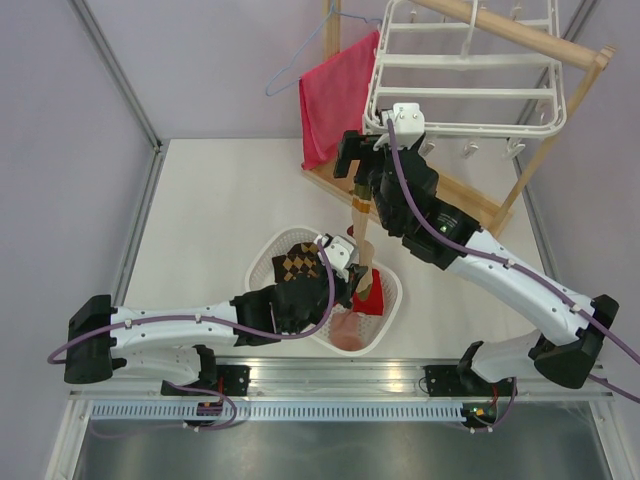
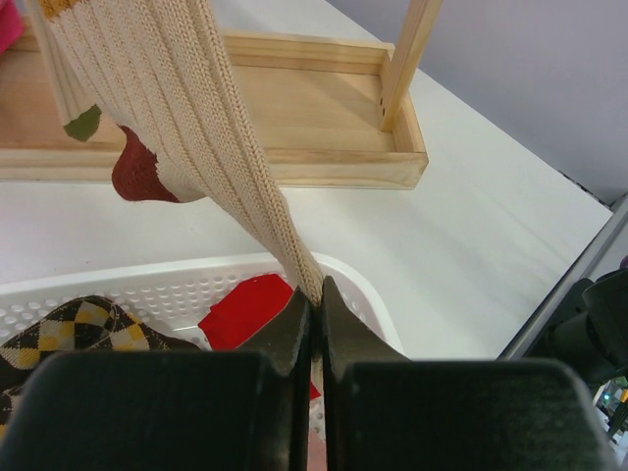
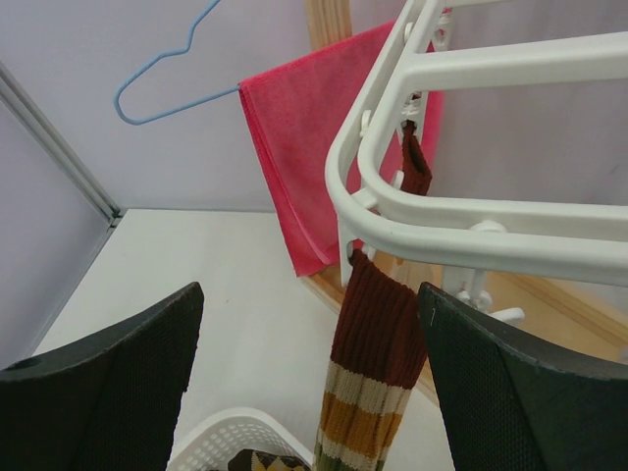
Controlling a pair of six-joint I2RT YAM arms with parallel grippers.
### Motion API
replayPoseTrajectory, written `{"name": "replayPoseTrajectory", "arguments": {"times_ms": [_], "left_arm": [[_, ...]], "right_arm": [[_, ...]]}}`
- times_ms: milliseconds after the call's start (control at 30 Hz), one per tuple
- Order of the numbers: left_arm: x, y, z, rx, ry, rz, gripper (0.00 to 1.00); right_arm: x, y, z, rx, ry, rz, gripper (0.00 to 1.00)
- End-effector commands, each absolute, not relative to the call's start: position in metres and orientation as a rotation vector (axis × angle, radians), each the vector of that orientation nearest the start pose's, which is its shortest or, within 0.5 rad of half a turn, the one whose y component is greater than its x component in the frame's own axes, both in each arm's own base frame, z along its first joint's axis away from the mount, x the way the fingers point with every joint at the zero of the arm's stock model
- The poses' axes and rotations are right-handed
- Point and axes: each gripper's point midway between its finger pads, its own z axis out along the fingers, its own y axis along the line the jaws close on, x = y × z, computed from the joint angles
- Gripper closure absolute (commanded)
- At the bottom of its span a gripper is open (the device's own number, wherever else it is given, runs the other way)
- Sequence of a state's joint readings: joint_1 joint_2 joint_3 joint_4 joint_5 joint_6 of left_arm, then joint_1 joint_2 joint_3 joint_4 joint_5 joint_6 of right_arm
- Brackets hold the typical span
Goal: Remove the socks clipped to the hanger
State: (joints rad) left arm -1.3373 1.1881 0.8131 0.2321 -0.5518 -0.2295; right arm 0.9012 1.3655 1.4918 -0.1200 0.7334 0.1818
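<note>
Striped brown-olive-cream knitted sock point(image 3: 378, 329), clipped to white plastic drying hanger point(image 3: 471, 235) — long axis slants near-left to left end effector point(image 2: 316, 294), clamped on its toe; right end effector point(image 3: 314, 392) open, facing the cuff.

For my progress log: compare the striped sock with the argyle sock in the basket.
The striped sock hangs clipped to the white hanger; the argyle sock lies in the basket. The striped one is pulled long, its lower end pinched in the shut jaws of the left gripper; the argyle one lies crumpled, ungripped. Bands versus diamonds. Both are patterned socks.
</note>
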Motion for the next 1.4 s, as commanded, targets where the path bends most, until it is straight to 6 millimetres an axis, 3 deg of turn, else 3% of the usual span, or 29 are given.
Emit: {"name": "replayPoseTrajectory", "arguments": {"times_ms": [0, 367, 767, 900, 1100, 1367], "left_arm": [[0.171, -0.362, 0.270, 0.534, 1.616, -0.706, 0.98], [0.170, -0.360, 0.274, 0.533, 1.609, -0.715, 0.98], [0.167, -0.355, 0.280, 0.533, 1.598, -0.735, 0.98], [0.167, -0.353, 0.279, 0.532, 1.597, -0.730, 0.98], [0.168, -0.351, 0.275, 0.536, 1.603, -0.717, 0.98], [0.168, -0.351, 0.277, 0.539, 1.598, -0.714, 0.98]], "right_arm": [[0.335, 0.238, 0.455, 0.065, 1.506, 0.292, 0.07], [0.343, 0.230, 0.448, 0.104, 1.518, 0.198, 0.06], [0.367, 0.224, 0.435, 0.157, 1.512, 0.092, 0.06], [0.373, 0.222, 0.440, 0.189, 1.460, 0.096, 0.07], [0.381, 0.218, 0.444, 0.221, 1.417, 0.073, 0.17], [0.389, 0.212, 0.439, 0.232, 1.406, 0.040, 0.50]]}}
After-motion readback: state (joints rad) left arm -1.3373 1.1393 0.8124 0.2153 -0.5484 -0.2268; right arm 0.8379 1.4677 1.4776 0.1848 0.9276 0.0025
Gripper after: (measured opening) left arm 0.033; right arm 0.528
